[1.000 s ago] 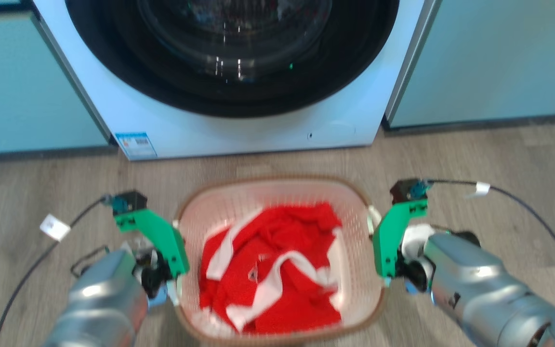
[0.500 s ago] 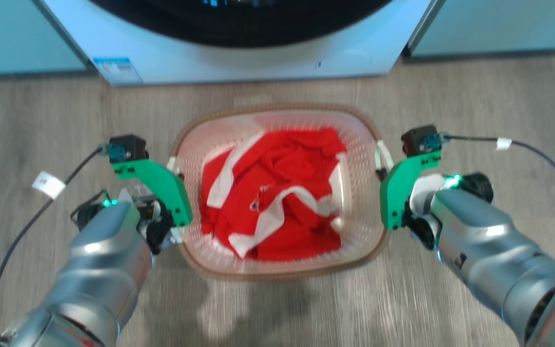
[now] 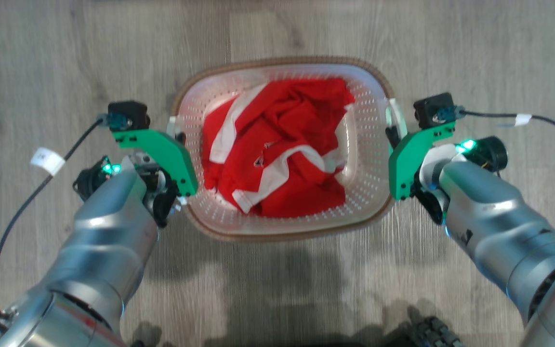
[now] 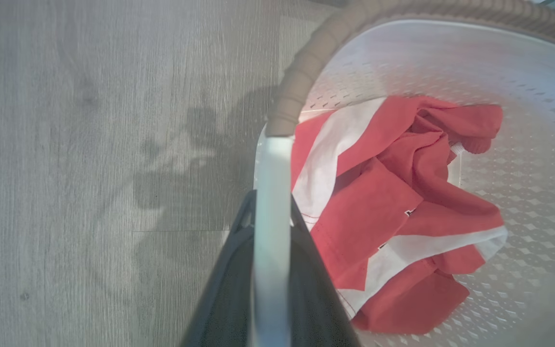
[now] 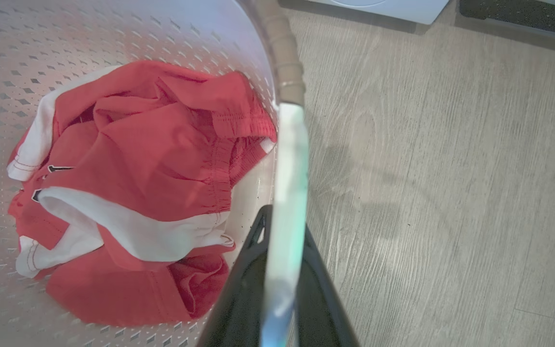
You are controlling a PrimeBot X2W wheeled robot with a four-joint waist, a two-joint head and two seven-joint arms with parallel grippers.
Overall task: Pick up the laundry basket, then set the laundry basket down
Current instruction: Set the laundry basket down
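**Plastic basket gripped at both handles as camera tips down**

Left gripper (image 4: pixel 271 207) is clamped nearly shut on the left handle (image 4: pixel 272 164), right gripper (image 5: pixel 282 221) likewise on the right handle (image 5: pixel 289 144). Between them the laundry basket (image 3: pixel 282 62) hangs upright over the wood floor (image 3: pixel 277 289), clothes (image 3: pixel 282 144) inside, long axis running handle to handle across the robot. The head camera has swung off the washing machine (image 5: pixel 378 6) since a second ago. With both grips unchanged, the lift looks done and the set-down under way.

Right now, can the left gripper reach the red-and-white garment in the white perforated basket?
Probably not: the left gripper is shut on the white loop handle of the basket. The garment lies uncovered, but letting go comes first.
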